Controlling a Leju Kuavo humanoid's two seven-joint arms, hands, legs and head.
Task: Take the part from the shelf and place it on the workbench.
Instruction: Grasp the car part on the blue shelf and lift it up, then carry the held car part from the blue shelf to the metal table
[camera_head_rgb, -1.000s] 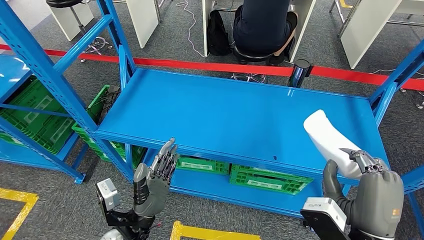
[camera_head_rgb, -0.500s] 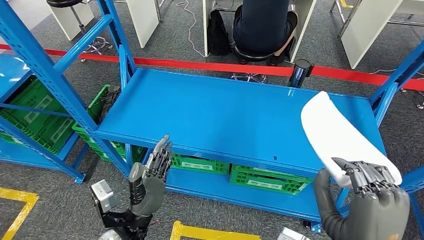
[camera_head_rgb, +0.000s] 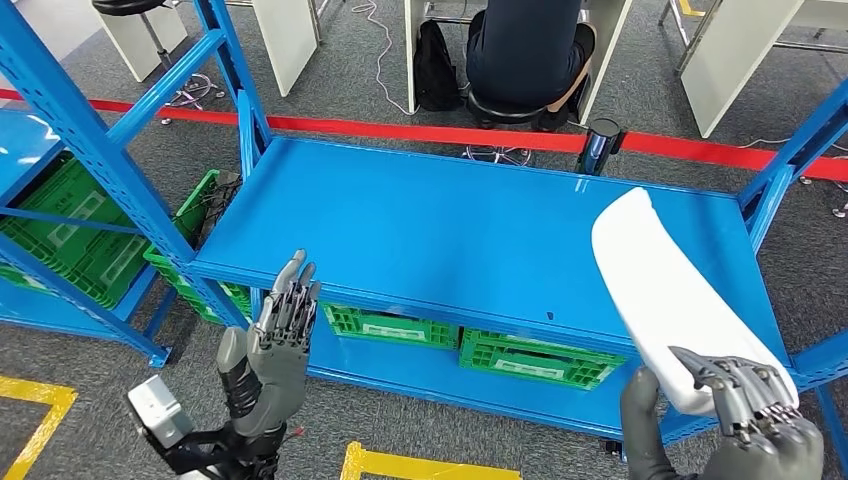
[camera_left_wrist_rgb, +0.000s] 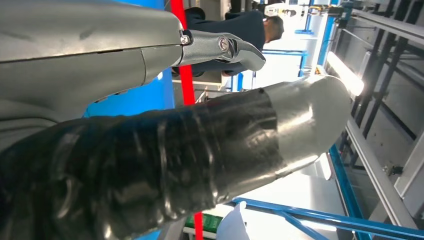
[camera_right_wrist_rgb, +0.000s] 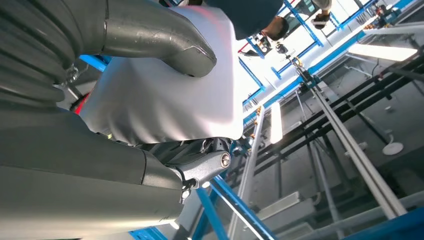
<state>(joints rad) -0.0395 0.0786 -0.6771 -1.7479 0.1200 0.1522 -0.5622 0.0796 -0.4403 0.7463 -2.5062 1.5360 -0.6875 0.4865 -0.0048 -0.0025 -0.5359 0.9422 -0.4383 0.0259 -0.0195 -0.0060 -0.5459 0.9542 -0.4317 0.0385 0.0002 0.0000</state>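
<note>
Since a second ago, the white part (camera_head_rgb: 672, 290) is seen tipped a little more upright, and the left hand (camera_head_rgb: 272, 345) is carried further left. A wide blue shelf (camera_head_rgb: 440, 230) is spread across the scene, with green crates (camera_head_rgb: 535, 357) stored on the level beneath. The part is held above the shelf's right front corner, its near end gripped by the right hand (camera_head_rgb: 745, 420), thumb beneath and fingers over the top. The left hand is held flat and empty before the shelf's left front edge. The part is judged to be lifted clear, with carrying to the workbench remaining.
</note>
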